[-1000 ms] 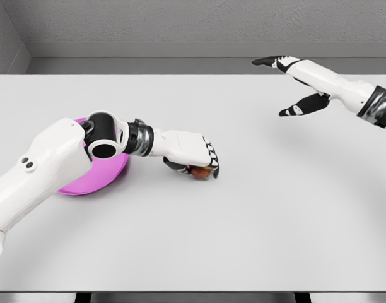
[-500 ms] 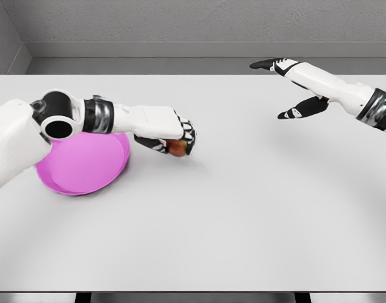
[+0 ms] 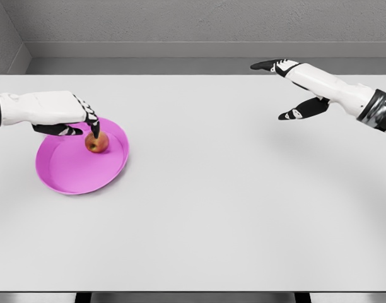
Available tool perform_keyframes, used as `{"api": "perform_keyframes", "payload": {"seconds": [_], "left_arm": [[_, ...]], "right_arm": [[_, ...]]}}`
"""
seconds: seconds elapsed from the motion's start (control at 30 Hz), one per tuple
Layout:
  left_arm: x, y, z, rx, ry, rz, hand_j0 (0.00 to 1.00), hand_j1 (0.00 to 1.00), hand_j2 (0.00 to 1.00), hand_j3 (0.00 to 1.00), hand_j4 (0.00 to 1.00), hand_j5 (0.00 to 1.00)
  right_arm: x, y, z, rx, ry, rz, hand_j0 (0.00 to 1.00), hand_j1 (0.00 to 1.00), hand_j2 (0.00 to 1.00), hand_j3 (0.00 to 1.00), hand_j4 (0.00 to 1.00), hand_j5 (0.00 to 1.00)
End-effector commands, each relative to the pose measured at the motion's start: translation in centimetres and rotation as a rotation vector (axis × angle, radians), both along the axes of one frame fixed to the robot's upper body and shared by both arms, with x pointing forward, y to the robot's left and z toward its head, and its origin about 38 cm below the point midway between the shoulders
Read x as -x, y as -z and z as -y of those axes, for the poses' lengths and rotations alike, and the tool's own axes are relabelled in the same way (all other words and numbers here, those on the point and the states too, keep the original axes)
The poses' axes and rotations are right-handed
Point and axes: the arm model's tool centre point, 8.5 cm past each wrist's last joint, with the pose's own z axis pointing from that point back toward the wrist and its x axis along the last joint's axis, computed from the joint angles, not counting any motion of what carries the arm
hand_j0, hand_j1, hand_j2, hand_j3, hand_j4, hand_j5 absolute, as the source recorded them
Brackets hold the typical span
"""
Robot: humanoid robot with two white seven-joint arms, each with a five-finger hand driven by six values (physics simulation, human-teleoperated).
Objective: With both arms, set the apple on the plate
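Left arm has pulled back toward the left edge since half a second ago, carrying the apple (image 3: 96, 144) from the bare bench (image 3: 231, 202) onto the plate (image 3: 73, 173); apple now sits upright in the plate's upper right part, inside the rim; left hand (image 3: 70, 117) is over the plate's far edge, fingers bent downward and loosened, one dark fingertip (image 3: 95, 131) at the top of the apple, contact or a hair above, can't tell; no closed grasp visible, thumb is underneath and clear of the fruit; pink plate lies flat on the bench's left side; right hand (image 3: 294, 88) is unchanged, raised over the far right of the bench, fingers spread and straight, holding nothing, well apart from plate and apple; right forearm enters from the right edge.
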Motion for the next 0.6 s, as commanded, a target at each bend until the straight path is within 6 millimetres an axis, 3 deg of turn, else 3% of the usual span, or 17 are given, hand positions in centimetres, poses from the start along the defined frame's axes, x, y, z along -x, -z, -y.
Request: {"api": "perform_keyframes", "payload": {"seconds": [0.0,0.1,0.17,0.4,0.47,0.57], "left_arm": [[0.0,-0.2,-0.2,0.008,-0.008,-0.001,0.58,0.58,0.58,0.58,0.58,0.58],[-0.1,-0.5,-0.3,0.014,-0.011,0.009,0.61,0.61,0.61,0.61,0.61,0.61],[-0.6,-0.6,-0.6,0.1,-0.038,-0.017,1.0,1.0,1.0,1.0,1.0,1.0],[-6.4,1.6,-8.5,0.295,-0.412,-0.075,1.0,1.0,1.0,1.0,1.0,1.0],[-6.9,2.0,-9.6,0.304,-0.463,-0.085,1.0,1.0,1.0,1.0,1.0,1.0],[-6.9,1.9,-9.7,0.307,-0.467,-0.082,1.0,1.0,1.0,1.0,1.0,1.0]], "right_arm": [[0.0,-0.1,0.0,-0.008,0.001,0.0,1.0,1.0,1.0,1.0,1.0,1.0],[0.0,-0.2,0.1,-0.007,0.002,0.0,1.0,1.0,1.0,1.0,1.0,1.0],[0.0,-0.2,0.1,-0.007,0.003,0.001,1.0,1.0,1.0,1.0,1.0,1.0],[0.0,-0.3,0.1,-0.008,0.003,0.003,1.0,1.0,1.0,1.0,1.0,1.0],[0.0,-0.3,0.1,-0.008,0.003,0.003,1.0,1.0,1.0,1.0,1.0,1.0],[0.0,-0.3,0.1,-0.008,0.003,0.003,1.0,1.0,1.0,1.0,1.0,1.0]]}}
